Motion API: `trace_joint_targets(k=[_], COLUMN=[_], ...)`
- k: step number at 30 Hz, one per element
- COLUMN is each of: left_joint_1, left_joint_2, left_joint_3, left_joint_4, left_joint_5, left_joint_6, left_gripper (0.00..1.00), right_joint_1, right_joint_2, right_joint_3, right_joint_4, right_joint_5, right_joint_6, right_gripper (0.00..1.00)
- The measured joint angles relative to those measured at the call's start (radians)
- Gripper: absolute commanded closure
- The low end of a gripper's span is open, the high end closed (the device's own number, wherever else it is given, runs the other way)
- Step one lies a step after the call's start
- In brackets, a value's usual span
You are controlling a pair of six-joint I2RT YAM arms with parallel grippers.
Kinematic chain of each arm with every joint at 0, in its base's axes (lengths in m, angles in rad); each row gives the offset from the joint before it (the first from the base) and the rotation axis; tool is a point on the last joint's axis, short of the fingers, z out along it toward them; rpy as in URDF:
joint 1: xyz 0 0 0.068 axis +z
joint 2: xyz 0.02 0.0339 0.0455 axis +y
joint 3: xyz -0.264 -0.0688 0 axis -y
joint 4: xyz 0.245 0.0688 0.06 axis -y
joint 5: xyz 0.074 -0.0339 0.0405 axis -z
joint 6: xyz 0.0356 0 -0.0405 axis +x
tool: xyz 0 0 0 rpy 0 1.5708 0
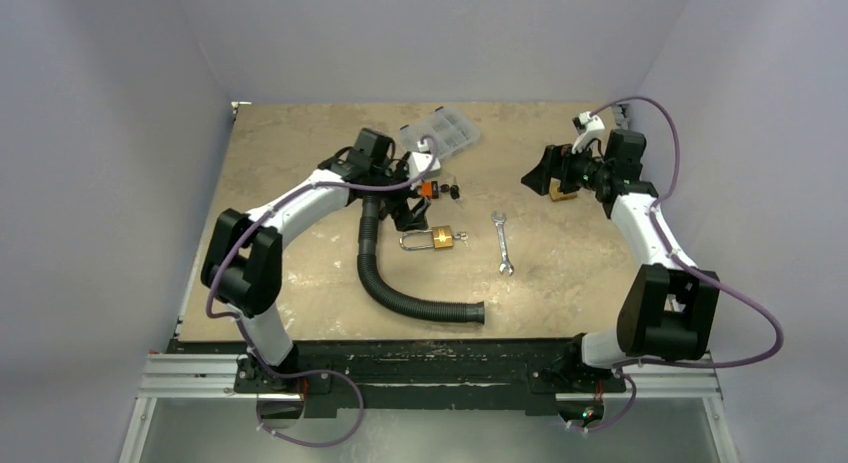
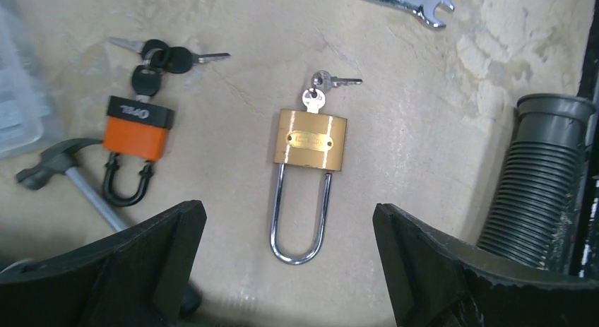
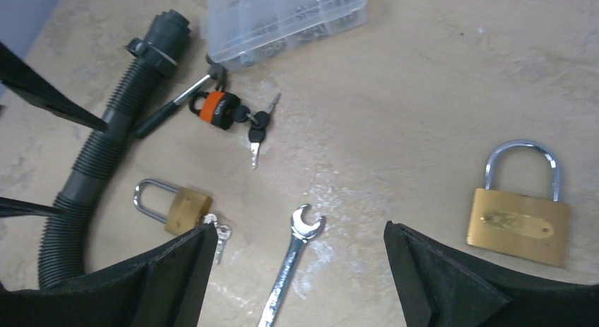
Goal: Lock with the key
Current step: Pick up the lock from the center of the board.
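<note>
Even, soft overhead light, faint shadows, pale sheen on table [image 3: 353, 193], wrist views slightly soft

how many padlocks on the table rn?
3: a long brass padlock with a key in it, mid-table; an orange padlock beside the hammer; a squat brass padlock on the right side. The arms could hide more.

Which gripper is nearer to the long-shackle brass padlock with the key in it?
Left. The left gripper hovers close over the padlock; the right gripper is far off, past the wrench.
</note>
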Motion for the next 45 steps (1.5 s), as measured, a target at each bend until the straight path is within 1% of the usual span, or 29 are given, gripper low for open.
trace_joint_targets(k=[4,7,11,17,28,32,34,40,45], left_joint_1=[-0.069,-0.103,-0.114,-0.114,-0.138,-0.159,-0.171,-0.18,-0.181], left_joint_2=[0.076,0.123,0.186,0.251,0.314,0.314,0.314,0.322,0.326], left_joint_3=[0.003,0.01,0.04,0.076,0.076,0.074,0.074,0.08,0.087], left_joint_4=[0.003,0.01,0.021,0.028,0.027,0.038,0.042,0.048,0.051], left_joint_5=[-0.068,-0.106,-0.145,-0.153,-0.149,-0.165,-0.175,-0.19,-0.19], left_joint_6=[0.052,0.078,0.101,0.117,0.121,0.122,0.129,0.136,0.099], left_gripper=[0.02,0.03,0.05,0.06,0.06,0.13,0.15,0.07,0.09], right_joint_1=[0.0,0.0,0.0,0.0,0.0,0.0,0.0,0.0,0.0], right_joint_2=[-0.051,-0.062,-0.061,-0.057,-0.024,-0.016,-0.016,-0.016,-0.016], right_joint_3=[-0.093,-0.126,-0.135,-0.135,-0.135,-0.135,-0.135,-0.135,-0.135], right_joint_4=[0.072,0.116,0.14,0.164,0.167,0.166,0.166,0.166,0.166], right_joint_5=[-0.059,-0.09,-0.119,-0.144,-0.17,-0.171,-0.171,-0.171,-0.171], right_joint_6=[0.063,0.093,0.114,0.118,0.117,0.117,0.117,0.117,0.117], right_gripper=[0.01,0.01,0.01,0.01,0.01,0.01,0.01,0.01,0.01])
